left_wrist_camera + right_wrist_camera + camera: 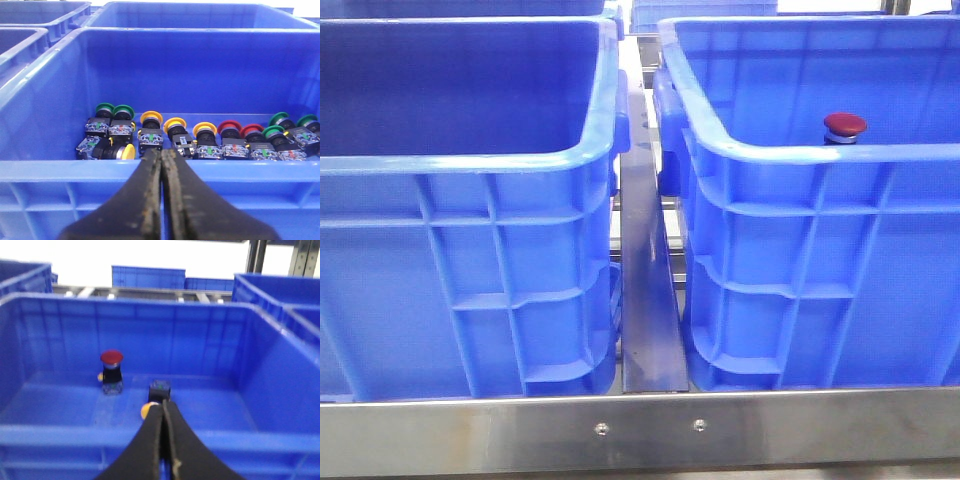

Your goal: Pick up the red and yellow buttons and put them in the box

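The red button stands upright inside the right blue box, its dark-red cap showing just over the near rim. In the right wrist view it stands on the box floor, and the yellow button lies on its side beside it, partly behind my fingertips. My right gripper is shut and empty, outside the box's near rim. My left gripper is shut and empty, in front of the near rim of another blue crate. Neither gripper shows in the front view.
The crate in the left wrist view holds a row of several push buttons: green, yellow and red. The left crate stands beside the box, a metal strip between them. A steel rail runs along the front.
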